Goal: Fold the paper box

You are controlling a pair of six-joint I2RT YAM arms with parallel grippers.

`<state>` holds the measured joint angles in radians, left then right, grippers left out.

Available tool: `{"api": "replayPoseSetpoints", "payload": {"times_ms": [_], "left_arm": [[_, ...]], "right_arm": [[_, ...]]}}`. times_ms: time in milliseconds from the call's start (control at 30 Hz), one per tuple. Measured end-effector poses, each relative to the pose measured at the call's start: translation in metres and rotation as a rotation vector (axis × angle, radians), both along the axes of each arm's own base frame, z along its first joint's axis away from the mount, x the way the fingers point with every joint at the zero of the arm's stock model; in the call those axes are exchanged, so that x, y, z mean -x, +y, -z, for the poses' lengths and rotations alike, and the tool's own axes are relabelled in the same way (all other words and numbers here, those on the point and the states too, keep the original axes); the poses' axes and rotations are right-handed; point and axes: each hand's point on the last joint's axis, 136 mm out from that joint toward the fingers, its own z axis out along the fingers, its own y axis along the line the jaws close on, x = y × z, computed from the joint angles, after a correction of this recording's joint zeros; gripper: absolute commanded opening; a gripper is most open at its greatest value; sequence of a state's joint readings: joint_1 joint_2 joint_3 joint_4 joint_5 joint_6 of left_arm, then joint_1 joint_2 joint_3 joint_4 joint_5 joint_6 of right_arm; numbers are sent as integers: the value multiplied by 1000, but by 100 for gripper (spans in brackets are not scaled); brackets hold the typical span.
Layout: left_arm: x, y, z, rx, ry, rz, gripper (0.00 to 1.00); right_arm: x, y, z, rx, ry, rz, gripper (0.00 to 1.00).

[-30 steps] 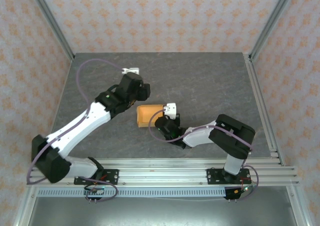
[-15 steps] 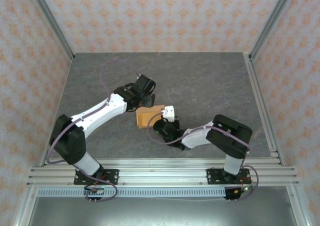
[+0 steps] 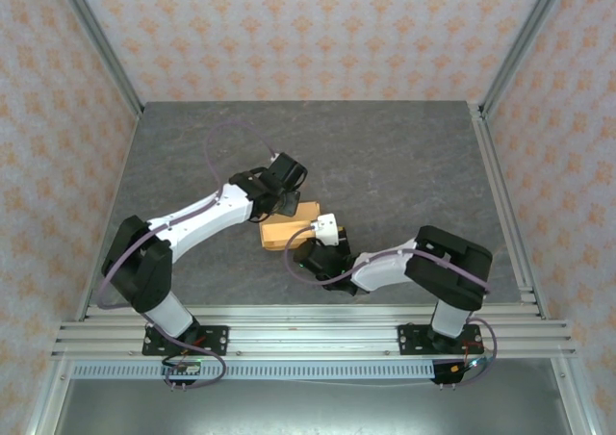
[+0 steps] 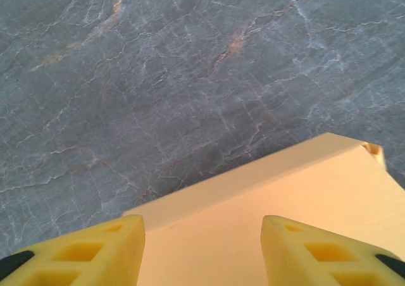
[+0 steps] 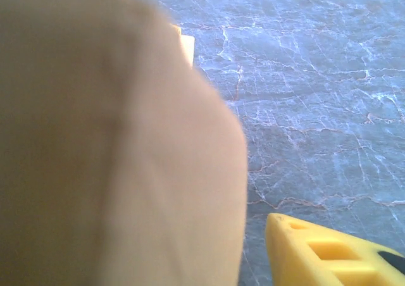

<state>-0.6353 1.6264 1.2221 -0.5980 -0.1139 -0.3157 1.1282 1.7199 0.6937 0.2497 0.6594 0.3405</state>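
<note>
No readable text, labels or numbers; paper box (image 3: 289, 225) seemingly unprinted.

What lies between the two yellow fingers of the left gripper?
The tan-orange kraft card paper box: its flat panel spans the gap between the fingers of the open left gripper, in the left wrist view. Nothing else.

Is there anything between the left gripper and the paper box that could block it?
Nothing visible does. In the left wrist view the left gripper is open right at the paper box, and only the box's own tan card shows in the gap.
</note>
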Motion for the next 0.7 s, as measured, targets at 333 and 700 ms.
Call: {"api": "replayPoseSetpoints", "payload": {"times_ms": [333,700], "left_arm": [[-6,6,24,-73,22,-23,40],[-15,10,19,-94,-28,-50,39]], "right_arm": [[1,6,-12,48,50,-23,58],[13,18,-23,0,139,-95,81]]}}
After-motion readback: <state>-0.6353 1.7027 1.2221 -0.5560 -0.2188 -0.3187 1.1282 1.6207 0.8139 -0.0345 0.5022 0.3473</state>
